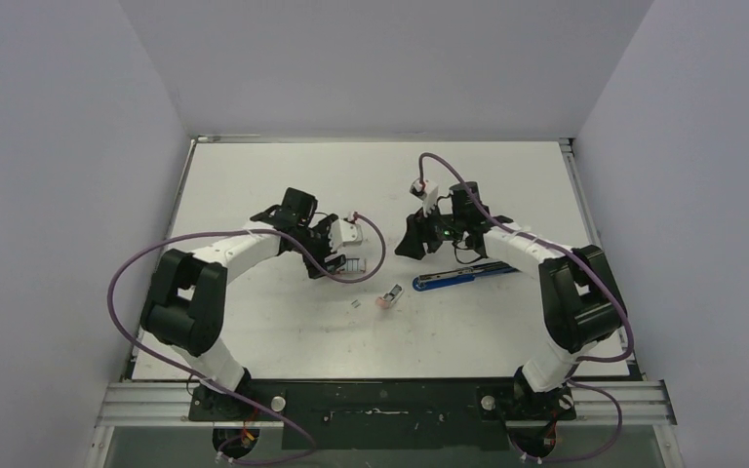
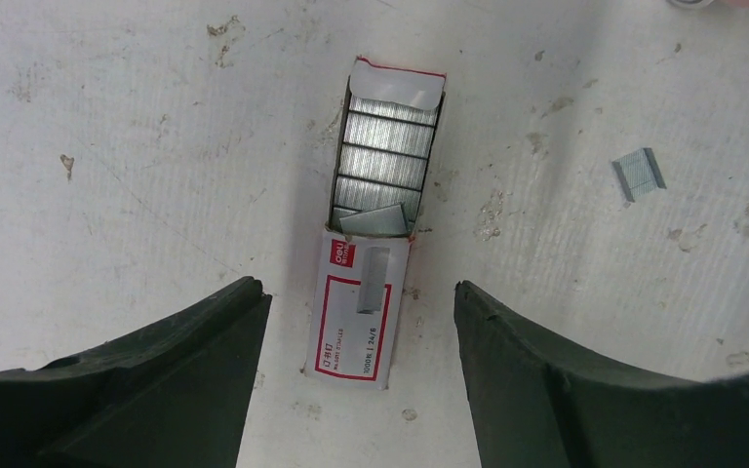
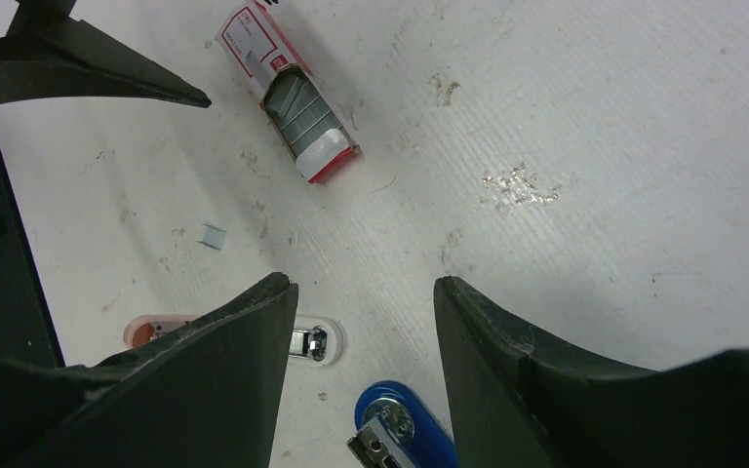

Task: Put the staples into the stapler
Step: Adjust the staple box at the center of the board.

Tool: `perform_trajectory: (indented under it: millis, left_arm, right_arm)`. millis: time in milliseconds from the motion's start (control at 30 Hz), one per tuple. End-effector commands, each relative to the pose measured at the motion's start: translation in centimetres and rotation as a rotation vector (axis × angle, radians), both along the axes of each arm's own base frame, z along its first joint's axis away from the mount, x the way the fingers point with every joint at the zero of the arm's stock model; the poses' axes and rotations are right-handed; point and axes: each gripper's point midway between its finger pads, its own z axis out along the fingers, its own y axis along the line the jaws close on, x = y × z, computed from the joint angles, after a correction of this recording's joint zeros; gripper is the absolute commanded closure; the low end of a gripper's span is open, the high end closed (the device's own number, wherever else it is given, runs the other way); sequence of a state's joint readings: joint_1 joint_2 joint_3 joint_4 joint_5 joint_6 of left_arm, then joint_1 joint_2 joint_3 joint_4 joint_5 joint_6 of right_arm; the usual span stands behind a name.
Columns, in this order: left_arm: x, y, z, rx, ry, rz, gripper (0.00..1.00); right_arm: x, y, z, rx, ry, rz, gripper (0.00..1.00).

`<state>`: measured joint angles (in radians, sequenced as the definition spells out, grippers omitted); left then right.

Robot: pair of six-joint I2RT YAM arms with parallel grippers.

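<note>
Left jaws wide, empty. Box (image 2: 356, 317) lies slid open between my tips, staples (image 2: 387, 161) showing just ahead, none lifted. Right jaws wide, empty. Stapler (image 3: 414, 414) end lies between them on table (image 3: 595, 146). Loading not begun, I judge.

Staple box (image 2: 356, 322): white sleeve, red border, red logo patch and grey print. Its open tray toward 12 o'clock shows finely ribbed silvery-grey staples (image 2: 387, 146), and a loose strip (image 2: 639, 174) of the same grey lies at 2 o'clock. Stapler (image 1: 463, 277): blue body, black toward its 3 o'clock end, bright metal at the nose, with a small pink block (image 1: 387, 297) at its 9 o'clock. Table (image 1: 254, 175) white, flecked with brownish scuffs; arms (image 1: 244, 249) white with black joints, cables (image 1: 127, 283) purple, gripper fingers (image 2: 156, 380) near-black.
</note>
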<state>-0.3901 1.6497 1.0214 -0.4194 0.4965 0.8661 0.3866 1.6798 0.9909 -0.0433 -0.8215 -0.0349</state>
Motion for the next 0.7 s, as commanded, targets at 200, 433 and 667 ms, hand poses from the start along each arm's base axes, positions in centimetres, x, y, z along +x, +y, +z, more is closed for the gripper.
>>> perform_trajectory:
  millis: [200, 433, 667]
  left_arm:
    - [1.0, 0.8, -1.5, 0.094, 0.0, -0.118, 0.28]
    - [1.5, 1.4, -2.8, 0.135, 0.033, -0.144, 0.35]
    - [1.6, 2.6, -2.5, 0.107, 0.031, -0.129, 0.39]
  right_arm:
    - [0.6, 2.0, 0.7, 0.064, -0.018, 0.053, 0.43]
    - [0.5, 6.0, -1.7, 0.005, 0.052, 0.053, 0.42]
    - [1.6, 8.7, -3.8, -0.028, 0.132, -0.013, 0.4]
